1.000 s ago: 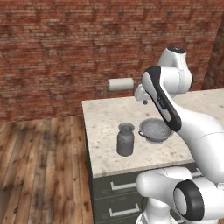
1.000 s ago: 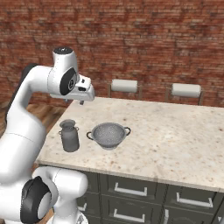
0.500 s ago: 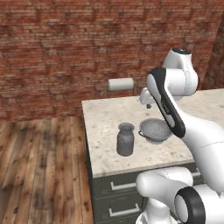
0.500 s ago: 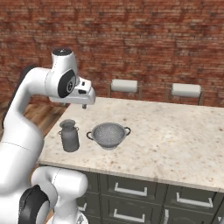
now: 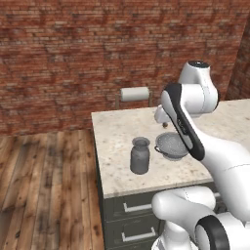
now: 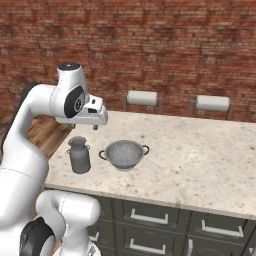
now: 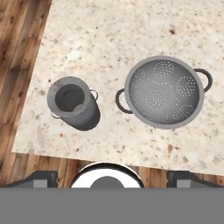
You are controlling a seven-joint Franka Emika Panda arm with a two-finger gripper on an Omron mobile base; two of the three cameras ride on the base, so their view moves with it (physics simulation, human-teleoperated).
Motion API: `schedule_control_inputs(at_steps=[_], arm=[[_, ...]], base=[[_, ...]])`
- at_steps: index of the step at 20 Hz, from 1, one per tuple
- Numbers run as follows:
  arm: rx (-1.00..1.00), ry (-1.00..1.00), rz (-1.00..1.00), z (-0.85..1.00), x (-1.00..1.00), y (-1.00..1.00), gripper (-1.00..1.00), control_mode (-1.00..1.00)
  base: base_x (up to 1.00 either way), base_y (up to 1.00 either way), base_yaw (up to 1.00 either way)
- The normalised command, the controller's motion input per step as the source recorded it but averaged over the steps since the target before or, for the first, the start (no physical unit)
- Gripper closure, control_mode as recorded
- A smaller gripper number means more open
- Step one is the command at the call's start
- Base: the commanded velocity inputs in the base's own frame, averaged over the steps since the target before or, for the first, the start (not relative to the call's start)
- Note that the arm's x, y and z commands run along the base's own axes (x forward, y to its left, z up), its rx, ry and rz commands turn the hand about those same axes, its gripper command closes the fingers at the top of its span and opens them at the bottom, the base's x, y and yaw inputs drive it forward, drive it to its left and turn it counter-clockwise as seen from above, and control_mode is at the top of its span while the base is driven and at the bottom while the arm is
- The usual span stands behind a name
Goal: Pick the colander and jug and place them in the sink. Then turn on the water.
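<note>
Left base view: I've got the end effector [image 5: 165, 124] up above the speckled beige stone table [image 5: 117, 132], mostly hidden behind my own arm, nothing in it. The dull grey cylindrical jug with flared rim [image 5: 140, 155] stands near the table's front edge, and the round silvery perforated metal colander [image 5: 172, 145] sits just beside it, apart, both untouched. So I judge this as step one, the approach to the first pick. Right base view: end effector [image 6: 96, 126] hangs over the jug [image 6: 79, 154] and colander [image 6: 123, 153], clear of both. Two chairs with white padded backrests stand behind the back edge, well away. I can't see a sink from here, so carrying will need a swing or a drive. Hand view: looking straight down, the finger tips [image 7: 41, 177] are spread wide at the bottom corners, empty. Jug [image 7: 73, 102] is upright, mouth open; colander [image 7: 164, 91] has side handles, one pointing toward the jug. Next move calls for centring over one rim and descending; the jug close by crowds that handle.
</note>
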Motion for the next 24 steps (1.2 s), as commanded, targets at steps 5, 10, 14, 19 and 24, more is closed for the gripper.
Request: schedule_control_inputs(at_steps=[5, 10, 14, 19, 24], arm=[[0.00, 0.00, 0.00, -0.47, 0.01, 0.03, -1.00, -1.00], [0.01, 0.00, 0.00, -0.43, 0.00, 0.06, -1.00, -1.00], [0.00, 0.00, 0.00, -0.33, 0.03, 0.18, -1.00, -1.00], [0.00, 0.00, 0.00, -0.13, 0.14, 0.19, -1.00, -1.00], [0.00, 0.05, 0.00, -0.04, 0.17, 0.21, -1.00, -1.00]], base=[[0.00, 0.00, 0.00], [0.00, 0.00, 0.00], [0.00, 0.00, 0.00], [0.00, 0.00, 0.00], [0.00, 0.00, 0.00]])
